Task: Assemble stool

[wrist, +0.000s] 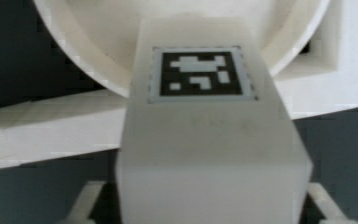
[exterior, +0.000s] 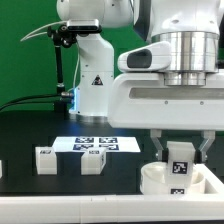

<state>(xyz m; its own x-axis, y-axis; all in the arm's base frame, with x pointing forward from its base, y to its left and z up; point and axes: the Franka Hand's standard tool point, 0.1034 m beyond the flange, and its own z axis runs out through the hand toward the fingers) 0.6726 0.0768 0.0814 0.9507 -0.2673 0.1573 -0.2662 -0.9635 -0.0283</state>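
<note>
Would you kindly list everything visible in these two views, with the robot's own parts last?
seat disc: one, white, on the table at the exterior view's lower right.
held leg: one, white, tagged, upright over the seat disc.
loose legs: three, white, on the table; the second stands beside the first.
marker board: one, white, flat behind the loose legs.
table: one, black.
gripper: one, white-bodied, shut on the held leg.
arm: one, white, behind.

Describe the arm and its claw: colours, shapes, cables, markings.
The arm is white with dark joints, a triangular warning sticker on its base and a ribbed silver wrist collar. The claw has a broad white body and two grey fingers. A black cable runs behind it.
</note>
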